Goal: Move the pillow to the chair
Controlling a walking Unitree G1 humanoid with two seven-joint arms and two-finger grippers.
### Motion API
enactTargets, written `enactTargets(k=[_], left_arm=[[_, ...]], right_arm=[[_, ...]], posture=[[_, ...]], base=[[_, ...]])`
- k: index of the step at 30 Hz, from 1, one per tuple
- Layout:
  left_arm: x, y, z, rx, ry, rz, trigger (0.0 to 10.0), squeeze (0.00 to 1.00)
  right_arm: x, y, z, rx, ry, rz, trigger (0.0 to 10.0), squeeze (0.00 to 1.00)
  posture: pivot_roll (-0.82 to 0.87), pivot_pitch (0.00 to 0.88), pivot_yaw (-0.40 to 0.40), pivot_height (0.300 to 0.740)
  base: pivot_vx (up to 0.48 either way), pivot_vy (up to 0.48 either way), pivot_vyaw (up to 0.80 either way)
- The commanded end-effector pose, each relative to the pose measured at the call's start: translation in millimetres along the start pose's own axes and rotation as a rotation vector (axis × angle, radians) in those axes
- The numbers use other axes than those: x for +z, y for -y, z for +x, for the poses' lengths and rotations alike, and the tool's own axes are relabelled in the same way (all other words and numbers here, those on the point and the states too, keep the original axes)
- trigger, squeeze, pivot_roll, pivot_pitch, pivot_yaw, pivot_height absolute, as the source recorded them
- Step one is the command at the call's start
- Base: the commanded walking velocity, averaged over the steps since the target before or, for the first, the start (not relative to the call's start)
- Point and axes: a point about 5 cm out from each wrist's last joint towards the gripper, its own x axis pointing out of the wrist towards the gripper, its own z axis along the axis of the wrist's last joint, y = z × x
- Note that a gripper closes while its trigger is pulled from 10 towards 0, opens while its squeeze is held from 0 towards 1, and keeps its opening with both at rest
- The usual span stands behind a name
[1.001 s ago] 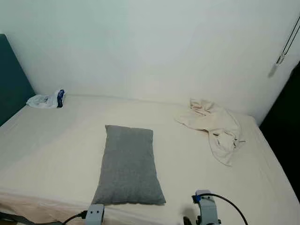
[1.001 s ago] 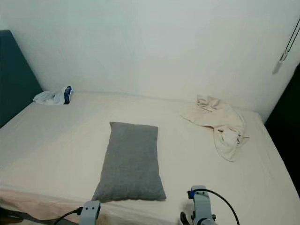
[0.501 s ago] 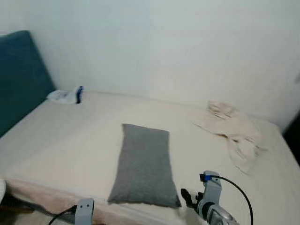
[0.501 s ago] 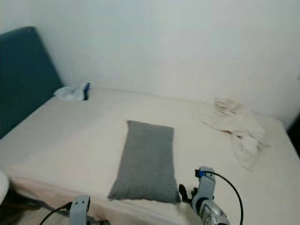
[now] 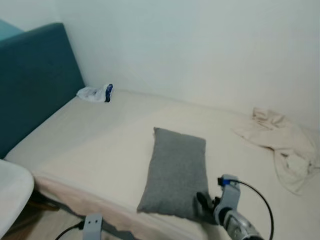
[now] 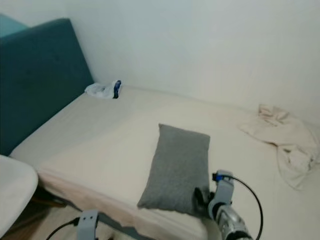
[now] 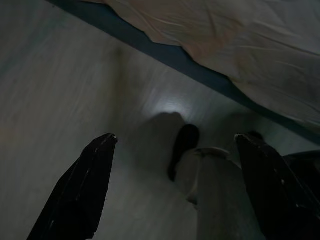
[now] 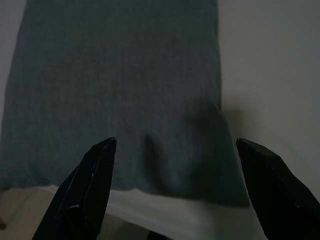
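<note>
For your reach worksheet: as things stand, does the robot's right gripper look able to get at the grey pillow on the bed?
Probably yes. The right gripper is open, aimed at the pillow near its front corner, with nothing between.

Before me stands a bed (image 5: 100,135) under a cream sheet, its teal headboard (image 5: 35,75) to my left. A grey pillow (image 5: 176,172) lies lengthwise near the bed's front edge. A crumpled beige cloth (image 5: 282,145) lies toward the far right side, and a small white and blue bundle (image 5: 95,93) rests in the far corner beside the headboard.
</note>
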Motion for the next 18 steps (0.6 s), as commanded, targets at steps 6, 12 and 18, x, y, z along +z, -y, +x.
enactTargets(k=[6,12,18], left_arm=[[-2.6,-0.8,-0.4,-0.019,-0.019,0.019,10.0,0.00],[-4.2,2.4,-0.5,-0.054,-0.031,0.036,10.0,0.00],[-5.1,1.4,-0.7,-0.042,-0.032,0.013,10.0,0.00]], right_arm=[[-10.8,4.3,-3.4,-0.022,-0.030,0.010,10.0,0.00],[-11.0,4.8,-3.5,-0.033,-0.027,0.014,10.0,0.00],[-10.6,5.6,-3.4,-0.049,-0.028,0.014,10.0,0.00]], posture=[[-0.10,0.000,-0.001,0.740],[-0.10,0.000,0.009,0.740],[-0.10,0.000,0.008,0.740]], base=[[0.000,0.000,0.00],[0.000,-0.436,0.00],[0.000,-0.143,0.00]])
